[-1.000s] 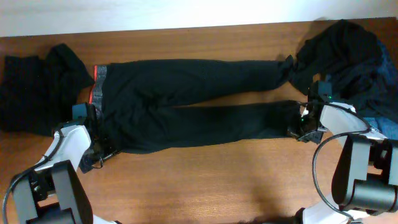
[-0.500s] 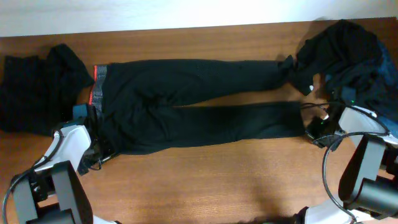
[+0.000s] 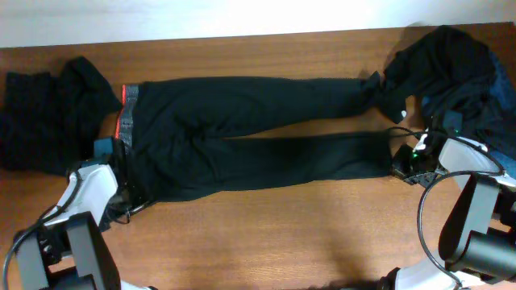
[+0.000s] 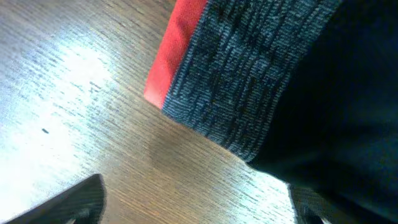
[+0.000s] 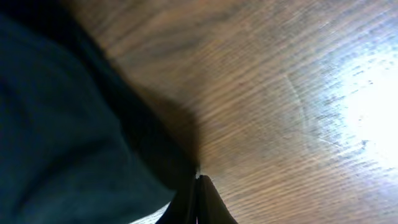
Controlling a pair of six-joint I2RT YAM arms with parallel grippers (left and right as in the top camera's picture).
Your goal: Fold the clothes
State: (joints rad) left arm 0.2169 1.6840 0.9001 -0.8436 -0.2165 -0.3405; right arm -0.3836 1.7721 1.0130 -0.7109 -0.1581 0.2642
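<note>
Long black trousers (image 3: 242, 137) lie flat across the table, with the red-and-grey waistband (image 3: 126, 109) at the left and the leg ends at the right. My left gripper (image 3: 117, 157) sits at the waist's near corner. In the left wrist view it (image 4: 193, 208) stands wide open over bare wood, just below the waistband (image 4: 236, 81), with nothing between its fingers. My right gripper (image 3: 401, 165) is at the near leg's hem. Its fingers (image 5: 202, 202) are pressed together, their tip against the edge of the black fabric (image 5: 62, 124).
More clothes lie around. A heap of dark garments (image 3: 451, 72) fills the far right corner, with blue denim (image 3: 501, 165) below it. Another black garment (image 3: 44, 113) lies at the far left. Bare wood (image 3: 266, 234) runs along the front edge.
The left jaws have spread wider. The right gripper slid right off the near leg's end, then came back slightly to its hem, staying shut.
</note>
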